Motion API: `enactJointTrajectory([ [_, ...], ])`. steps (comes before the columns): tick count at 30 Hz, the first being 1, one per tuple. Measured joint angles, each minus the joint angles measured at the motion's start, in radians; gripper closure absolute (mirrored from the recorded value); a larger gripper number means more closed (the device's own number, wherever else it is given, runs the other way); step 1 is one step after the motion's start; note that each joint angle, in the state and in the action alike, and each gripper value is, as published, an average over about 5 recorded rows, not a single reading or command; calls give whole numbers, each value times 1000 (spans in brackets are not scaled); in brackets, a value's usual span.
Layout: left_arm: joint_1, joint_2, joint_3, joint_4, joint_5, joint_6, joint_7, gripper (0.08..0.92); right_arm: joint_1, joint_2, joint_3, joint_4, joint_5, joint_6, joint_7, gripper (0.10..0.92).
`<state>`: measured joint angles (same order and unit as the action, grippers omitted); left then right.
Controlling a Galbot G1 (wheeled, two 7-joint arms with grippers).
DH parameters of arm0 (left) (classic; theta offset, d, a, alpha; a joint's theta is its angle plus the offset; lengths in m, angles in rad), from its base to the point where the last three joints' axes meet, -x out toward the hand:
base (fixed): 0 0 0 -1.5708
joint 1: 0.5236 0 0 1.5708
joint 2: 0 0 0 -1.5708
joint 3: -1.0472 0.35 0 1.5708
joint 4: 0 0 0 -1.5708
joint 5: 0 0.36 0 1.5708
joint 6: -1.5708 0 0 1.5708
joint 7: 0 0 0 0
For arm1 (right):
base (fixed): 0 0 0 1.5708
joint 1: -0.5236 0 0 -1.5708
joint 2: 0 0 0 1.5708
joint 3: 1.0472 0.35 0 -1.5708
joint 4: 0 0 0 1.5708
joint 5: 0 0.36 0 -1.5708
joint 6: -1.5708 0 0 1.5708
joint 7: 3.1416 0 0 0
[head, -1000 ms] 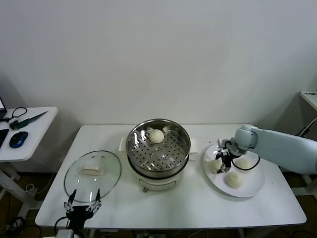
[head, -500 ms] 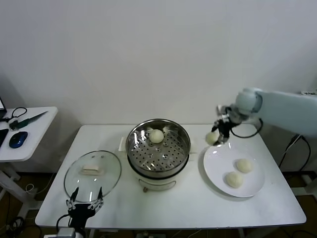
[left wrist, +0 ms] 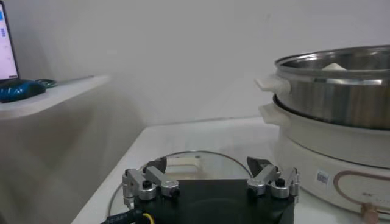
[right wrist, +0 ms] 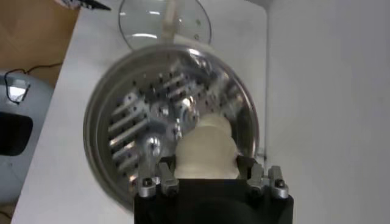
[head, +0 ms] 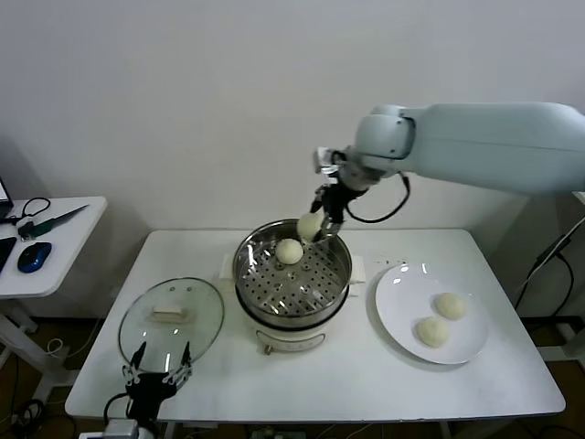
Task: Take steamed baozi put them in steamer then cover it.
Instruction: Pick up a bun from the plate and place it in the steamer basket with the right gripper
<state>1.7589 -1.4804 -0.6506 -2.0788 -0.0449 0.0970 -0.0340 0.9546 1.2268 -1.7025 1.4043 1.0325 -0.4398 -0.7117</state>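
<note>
My right gripper (head: 315, 226) is clenched on one steamed baozi (right wrist: 206, 149), a smooth cream-white bun pinched from both sides, and it hangs above the far rim of the steamer (head: 340, 274), a shiny steel pot with a perforated tray sitting on a cream base at the middle of a white table (head: 366, 380). One bun (head: 290, 251) already lies on the tray near its far edge, close beneath the one I carry. Two more buns (head: 432, 331) rest on a flat white plate (head: 395, 315) to my right of the pot. The cover (head: 171, 320), a clear glass lid with a cream handle, lies flat on the table to my left of the pot, and my left gripper (left wrist: 210, 181) waits near it at the table's front edge with its fingers spread apart, holding nothing. The dough looks soft, light and easily dented, so I judge a gentle squeeze across its widest part is safest, set down on bare tray beside its neighbour
</note>
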Motion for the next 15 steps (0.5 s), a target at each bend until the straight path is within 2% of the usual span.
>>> enactJointTrajectory([
  [15,7,2,-3,-4,-6,-7,-1,177,-206,200,13,-142,-24,-65,102,357],
])
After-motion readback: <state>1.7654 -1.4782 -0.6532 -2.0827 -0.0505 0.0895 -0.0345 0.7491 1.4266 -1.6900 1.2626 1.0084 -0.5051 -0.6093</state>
